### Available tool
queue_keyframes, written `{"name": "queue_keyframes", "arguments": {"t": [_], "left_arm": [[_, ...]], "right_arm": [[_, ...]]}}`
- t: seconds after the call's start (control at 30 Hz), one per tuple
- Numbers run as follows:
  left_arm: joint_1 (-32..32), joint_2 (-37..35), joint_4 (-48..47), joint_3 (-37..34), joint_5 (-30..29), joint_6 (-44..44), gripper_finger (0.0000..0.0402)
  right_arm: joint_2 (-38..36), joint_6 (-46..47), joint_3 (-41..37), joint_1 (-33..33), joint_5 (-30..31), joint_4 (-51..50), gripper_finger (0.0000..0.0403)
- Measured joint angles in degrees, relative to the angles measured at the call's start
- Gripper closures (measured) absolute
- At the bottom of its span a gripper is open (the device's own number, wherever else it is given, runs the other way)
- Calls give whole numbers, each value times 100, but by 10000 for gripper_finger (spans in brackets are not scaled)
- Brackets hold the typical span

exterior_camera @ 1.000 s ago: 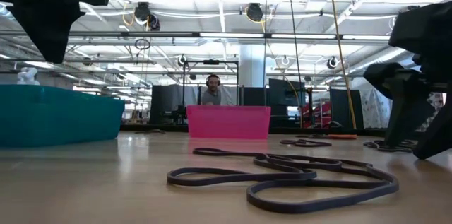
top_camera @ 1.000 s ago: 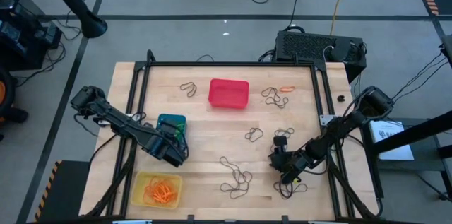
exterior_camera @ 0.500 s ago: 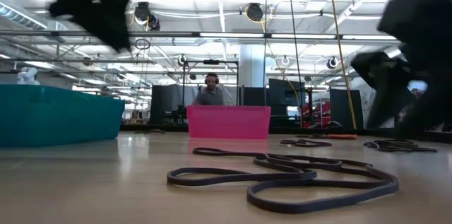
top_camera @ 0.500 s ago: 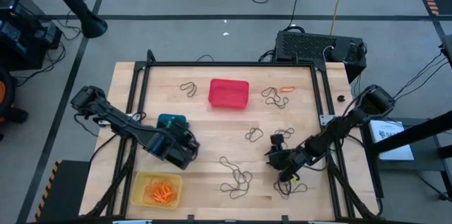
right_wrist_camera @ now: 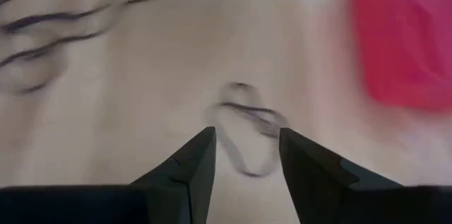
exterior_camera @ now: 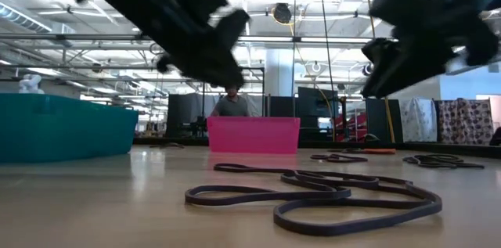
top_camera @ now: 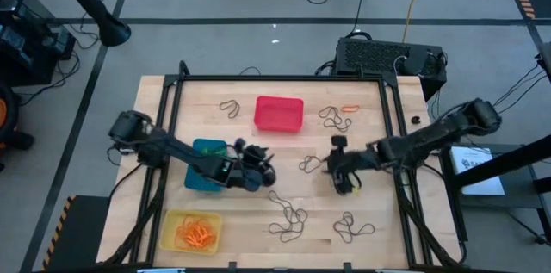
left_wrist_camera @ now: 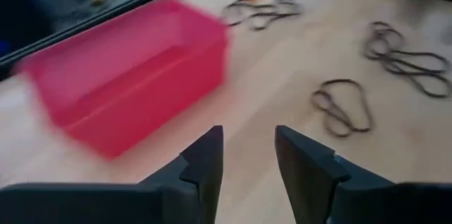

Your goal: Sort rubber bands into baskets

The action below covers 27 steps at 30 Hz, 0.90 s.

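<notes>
Dark rubber bands (top_camera: 287, 219) lie scattered over the wooden table (top_camera: 362, 139): a tangled cluster near the front middle, another loop cluster (top_camera: 351, 226) at the front right, a small knot (top_camera: 309, 164) in the centre, a pair (top_camera: 229, 108) at the far left of the red basket (top_camera: 278, 113), and a bunch (top_camera: 332, 117) to its right with one orange band (top_camera: 349, 108) beside it. The red basket stands at the far middle and looks empty. The yellow basket (top_camera: 169, 234) at the near left holds a heap of orange bands (top_camera: 197, 235). The blue basket (top_camera: 201, 178) sits just beyond it, partly under the left arm; what it holds cannot be made out.

So the orange sorting looks mostly done, with one orange band out on the table, while most dark bands are not yet in any basket. No green bands can be made out on the table.

The left gripper (top_camera: 261, 172) hovers right of the blue basket, toward the table's middle; in its wrist view its fingers (left_wrist_camera: 205, 164) stand apart with nothing between them, pointed toward the red basket. The right gripper (top_camera: 337, 172) hangs just right of the central knot; its fingers (right_wrist_camera: 194, 157) are parted and empty, with a dark band (right_wrist_camera: 244, 128) lying on the wood just ahead of them. That knot looks the likeliest next pick.
</notes>
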Motion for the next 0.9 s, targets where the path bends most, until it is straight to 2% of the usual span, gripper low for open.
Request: {"name": "queue_keyframes", "arguments": {"t": [0.17, 0.23, 0.37, 0.5, 0.63, 0.8, 0.9], "left_arm": [[115, 976, 2650, -6, 711, 2001, 265], [138, 1361, 3743, 5, 1321, 2754, 265], [198, 1918, 5041, 50, 2379, 3629, 265], [306, 2039, 5302, 131, 2971, 3820, 265], [385, 2043, 5282, 189, 3323, 3820, 265], [399, 2043, 5260, 187, 3491, 3820, 265], [394, 2043, 5250, 187, 3498, 3818, 265]], "right_arm": [[-183, 632, 2, -1194, 336, -420, 252], [-186, 789, 2, -1684, 450, -596, 252], [-130, 1270, 2, -2655, 461, -647, 252], [20, 1448, 1, -3639, 450, -688, 252], [391, 1437, 2, -4452, 398, -669, 252], [948, 1158, 2, -5091, -176, -308, 252], [1158, 1114, 2, -5333, -5, -226, 252]]}}
